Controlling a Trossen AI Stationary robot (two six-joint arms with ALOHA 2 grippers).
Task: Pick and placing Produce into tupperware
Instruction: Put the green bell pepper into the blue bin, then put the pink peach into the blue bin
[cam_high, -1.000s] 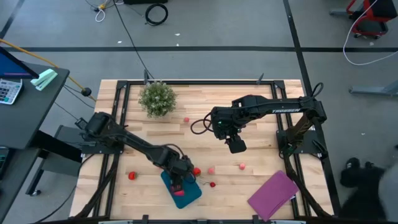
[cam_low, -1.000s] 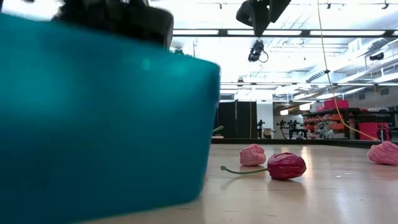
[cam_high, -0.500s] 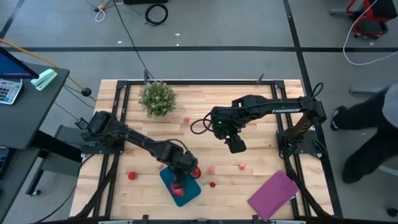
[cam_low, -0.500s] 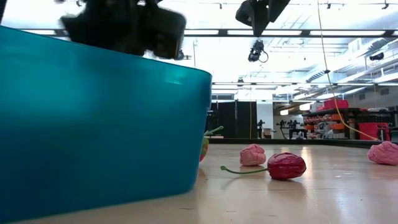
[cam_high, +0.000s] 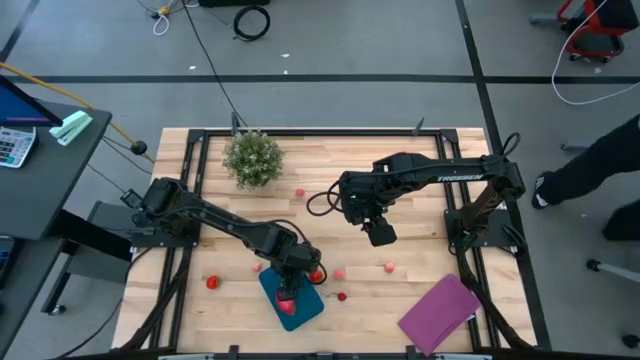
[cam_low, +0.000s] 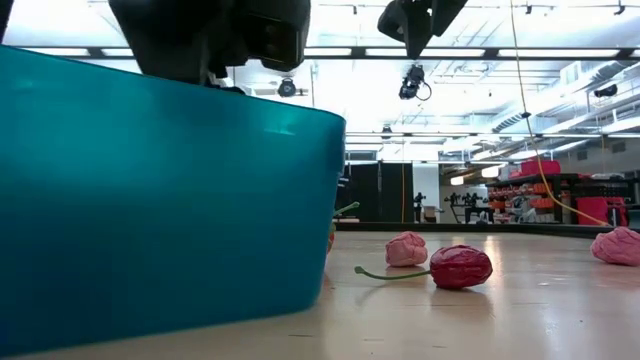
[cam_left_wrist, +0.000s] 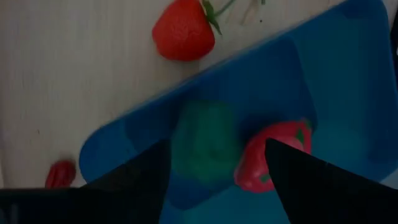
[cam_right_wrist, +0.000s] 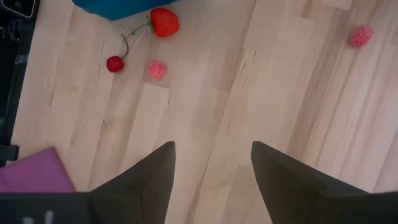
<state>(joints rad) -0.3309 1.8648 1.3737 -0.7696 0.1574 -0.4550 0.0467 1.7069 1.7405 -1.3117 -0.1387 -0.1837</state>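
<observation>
The teal tupperware (cam_high: 297, 305) sits near the table's near edge and fills the left of the low view (cam_low: 160, 200). Inside it lie a pink-red dragon fruit and a green piece (cam_left_wrist: 205, 144). My left gripper (cam_high: 291, 283) hovers open just above the tupperware (cam_left_wrist: 348, 81), its fingers standing on either side of the green piece without touching it. Loose produce rests on the wood: a strawberry (cam_high: 316, 274), a cherry (cam_high: 342, 296), pink pieces (cam_high: 339, 272) (cam_high: 389, 267), and a red piece (cam_high: 212, 283). My right gripper (cam_high: 380, 236) waits open above mid-table.
A bushy potted plant (cam_high: 252, 158) stands at the far left of the table. A flat purple rectangle (cam_high: 440, 312) lies at the near right corner. A small red piece (cam_high: 299, 193) lies near the plant. A person's dark clothing (cam_high: 600, 165) shows beyond the table's right side.
My left gripper has risen a little over the tupperware, opening wider. The tupperware has shifted slightly on the table. A person has walked past beyond the right edge.
</observation>
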